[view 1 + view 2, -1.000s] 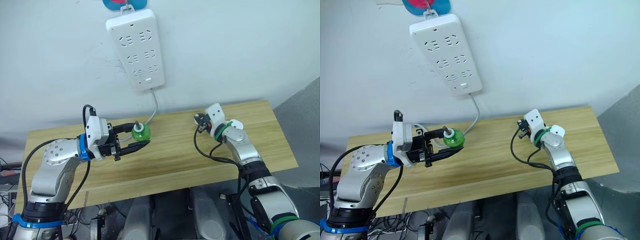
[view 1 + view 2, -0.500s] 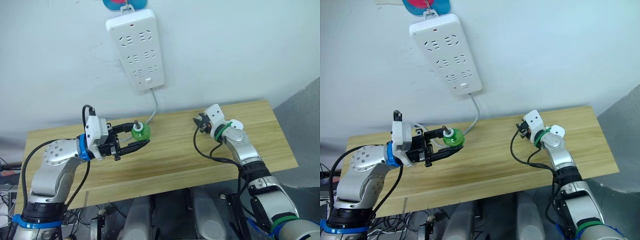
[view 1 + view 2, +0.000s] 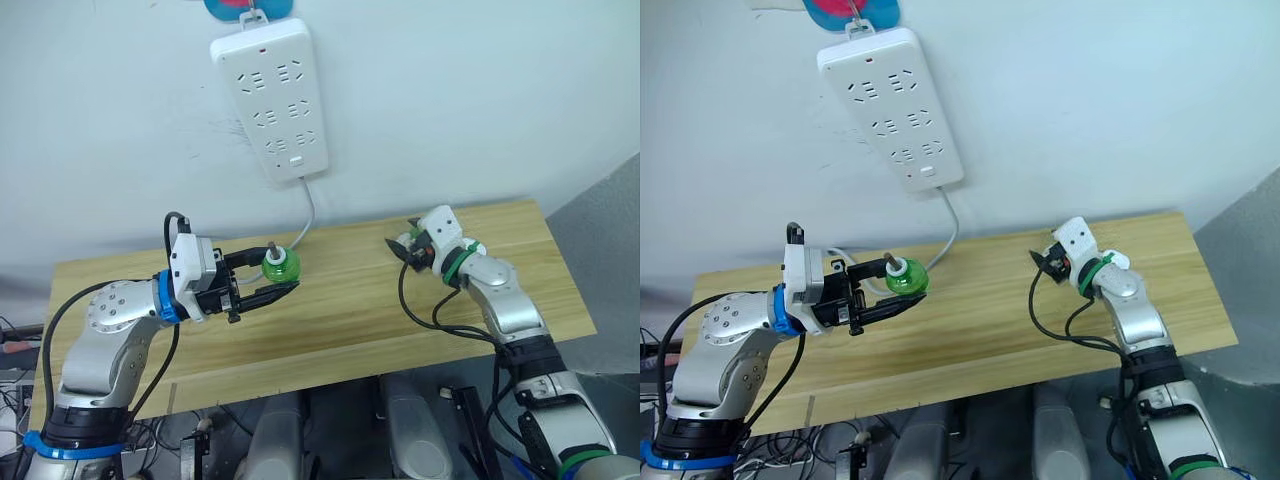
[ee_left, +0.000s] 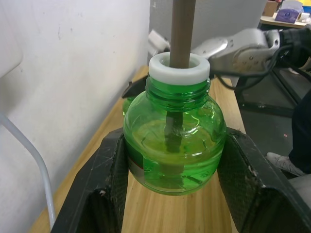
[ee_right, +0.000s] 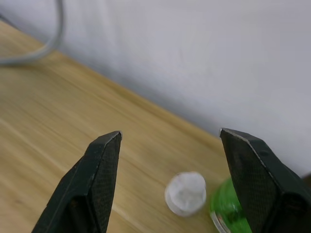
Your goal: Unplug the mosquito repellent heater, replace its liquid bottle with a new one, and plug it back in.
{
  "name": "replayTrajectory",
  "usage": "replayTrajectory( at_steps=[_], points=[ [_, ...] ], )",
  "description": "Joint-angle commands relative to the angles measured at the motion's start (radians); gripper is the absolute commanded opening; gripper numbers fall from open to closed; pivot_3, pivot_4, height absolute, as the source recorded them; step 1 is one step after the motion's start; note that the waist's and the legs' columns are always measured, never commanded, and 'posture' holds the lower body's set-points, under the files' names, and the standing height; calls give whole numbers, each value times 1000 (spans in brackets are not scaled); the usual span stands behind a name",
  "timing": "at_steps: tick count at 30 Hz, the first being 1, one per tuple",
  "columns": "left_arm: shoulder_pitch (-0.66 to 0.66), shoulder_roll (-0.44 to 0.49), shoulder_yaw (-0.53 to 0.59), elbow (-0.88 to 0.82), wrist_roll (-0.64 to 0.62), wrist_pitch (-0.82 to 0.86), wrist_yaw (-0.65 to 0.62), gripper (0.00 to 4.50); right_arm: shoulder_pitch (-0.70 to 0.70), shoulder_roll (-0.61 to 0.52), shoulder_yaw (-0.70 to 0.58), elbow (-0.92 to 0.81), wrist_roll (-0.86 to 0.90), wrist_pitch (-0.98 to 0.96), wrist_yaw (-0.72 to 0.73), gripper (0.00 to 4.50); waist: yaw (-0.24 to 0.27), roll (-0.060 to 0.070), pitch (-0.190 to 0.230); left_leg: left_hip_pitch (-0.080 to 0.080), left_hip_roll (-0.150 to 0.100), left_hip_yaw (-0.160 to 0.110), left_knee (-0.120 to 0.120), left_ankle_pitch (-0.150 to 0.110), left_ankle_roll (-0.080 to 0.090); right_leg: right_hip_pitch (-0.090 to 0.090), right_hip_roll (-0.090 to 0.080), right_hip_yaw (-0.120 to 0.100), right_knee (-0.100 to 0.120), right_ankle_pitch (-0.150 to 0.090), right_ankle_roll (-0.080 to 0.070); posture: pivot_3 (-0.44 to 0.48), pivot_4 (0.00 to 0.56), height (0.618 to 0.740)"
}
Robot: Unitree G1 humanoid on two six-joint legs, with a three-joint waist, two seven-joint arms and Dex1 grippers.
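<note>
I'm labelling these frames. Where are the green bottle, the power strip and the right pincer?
green bottle [image 4: 173, 145]: left wrist view, its belly.
power strip [image 3: 272, 100]: left eye view, middle of its face.
right pincer [image 5: 170, 165]: right wrist view, between its open fingertips.

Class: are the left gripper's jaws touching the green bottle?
Touching. The left wrist view shows the left gripper with both jaws pressed against the green bottle.

Right claw [image 5: 170, 179] is hanging over the wooden desk [image 5: 58, 121] with its black fingers [image 5: 99, 184] spread wide apart. A green bottle [image 5: 226, 211] and a small white cap [image 5: 185, 193] are sitting between them, near the white wall [image 5: 194, 48]; a grey cable [image 5: 43, 46] is lying nearby.
</note>
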Motion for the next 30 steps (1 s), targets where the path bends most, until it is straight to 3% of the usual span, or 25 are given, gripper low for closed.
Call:
replayTrajectory(
  at_steps=[1, 11, 20, 30],
  points=[
    [28, -23, 30, -30, 0, -46, 17, 2224, 56, -13, -9, -233, 56, 117, 18, 3338, 0, 0, 0, 0, 0, 0, 0, 0, 0, 0, 0, 0, 0, 0, 0, -172, 343, 734],
    [111, -67, 34, -61, 22, -98, 79, 2224, 184, -2, 8, -535, 90, 324, -32, 3338, 1, 0, -7, 0, 0, -1, 0, 0, 0, 0, 0, 0, 0, 0, 0, -173, 305, 734],
    [167, -78, 43, -82, 30, -118, 113, 2224, 263, -13, 17, -623, 105, 368, -32, 3338, 2, 0, -44, 0, 0, -1, -1, -1, 2, 1, 0, 0, -4, 0, 0, -165, 290, 734],
    [198, -89, 39, -112, 36, -111, 170, 2224, 349, -12, 39, -724, 129, 437, -51, 3338, 2, 0, -51, 1, 0, -1, 0, -3, 6, 3, 1, 0, -5, 0, 0, -173, 291, 734]
  ],
)
